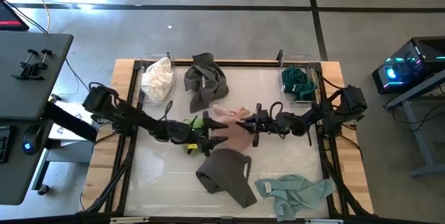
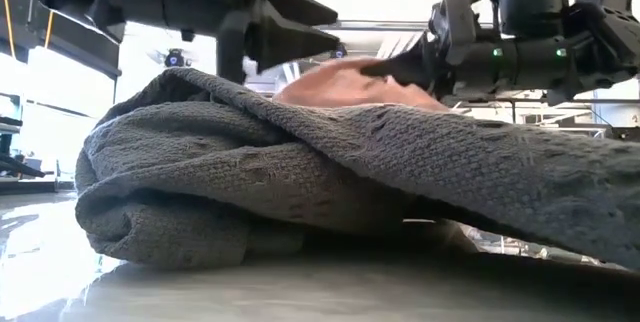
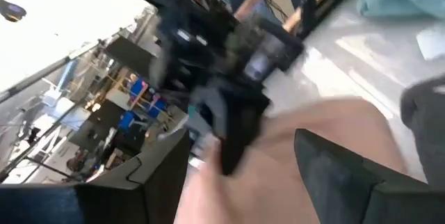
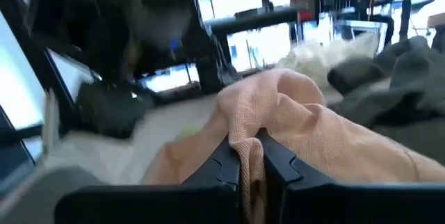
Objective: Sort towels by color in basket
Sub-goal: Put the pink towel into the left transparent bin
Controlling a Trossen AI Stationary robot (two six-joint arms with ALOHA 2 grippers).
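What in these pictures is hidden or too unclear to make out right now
- Lime green towel, high view: the left gripper covers most of it, so contact cannot be judged.
- Left gripper, left wrist view: its fingers clearly stand open.
- Low view: the near dark grey towel blocks nearly the whole table; only the top of the pink towel shows.
- Dark teal towel, high view: too small to tell its folds.
- Right gripper: clamped on the pink towel.

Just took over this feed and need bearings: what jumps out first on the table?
Mid-table, the right gripper has its jaws pinched on the pink towel, with the left gripper facing it over the lime green towel. A dark grey towel fills the low view. The cream towel and dark teal towel sit in back-corner bins.
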